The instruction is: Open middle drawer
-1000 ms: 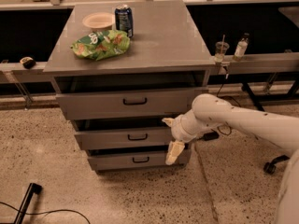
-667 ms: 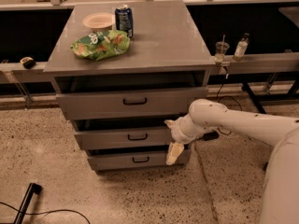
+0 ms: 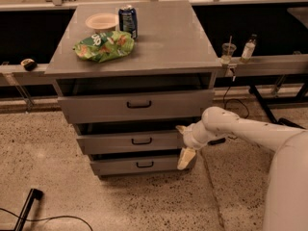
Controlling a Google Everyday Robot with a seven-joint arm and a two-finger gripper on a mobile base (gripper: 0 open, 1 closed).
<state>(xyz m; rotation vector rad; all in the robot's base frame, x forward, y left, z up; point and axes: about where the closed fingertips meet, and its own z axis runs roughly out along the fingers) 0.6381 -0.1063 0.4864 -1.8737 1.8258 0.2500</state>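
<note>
The grey cabinet (image 3: 134,57) has three drawers. The middle drawer (image 3: 110,142), wide and shallow with a small black bar handle (image 3: 141,141), sits between the taller top drawer (image 3: 96,109) and the narrow bottom drawer (image 3: 115,165). My gripper (image 3: 184,143) is at the right end of the middle drawer's front. It is open, with one cream finger (image 3: 180,128) above the front's edge and the other finger (image 3: 186,158) hanging below it. My white arm (image 3: 240,129) reaches in from the right.
On the cabinet top lie a green chip bag (image 3: 103,45), a blue can (image 3: 128,20) and a paper bowl (image 3: 101,21). A ledge at right holds a cup (image 3: 227,52) and a bottle (image 3: 248,47). A black cable (image 3: 29,208) lies on the floor at lower left.
My arm has shifted slightly; the gripper stays at the right end of the middle drawer. The drawers have not visibly moved.
</note>
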